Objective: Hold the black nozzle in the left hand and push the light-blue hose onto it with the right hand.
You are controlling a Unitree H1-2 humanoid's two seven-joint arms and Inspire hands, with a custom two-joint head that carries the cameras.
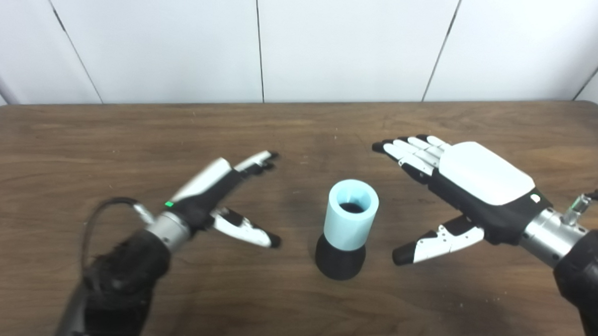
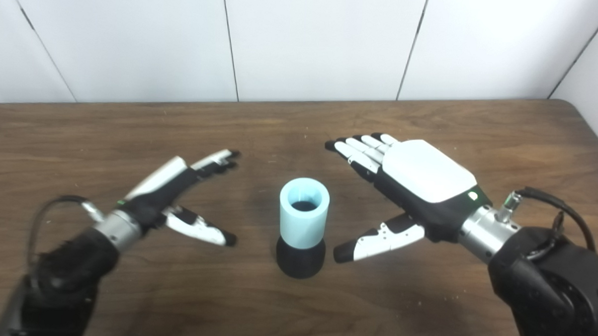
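Both hands, left hand (image 1: pixel 218 195) and right hand (image 1: pixel 457 193), spread wide, apparently empty.

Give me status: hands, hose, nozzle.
Left hand open, right hand open, both empty. Light-blue hose seated upright on black nozzle, standing between hands. Nothing in the way.

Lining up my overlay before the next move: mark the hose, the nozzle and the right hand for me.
hose (image 1: pixel 349 224): left eye view, on its light-blue outer wall.
nozzle (image 1: pixel 340 263): left eye view, on the black base under the hose.
right hand (image 2: pixel 423 185): right eye view, on the white back plate, fingers spread.
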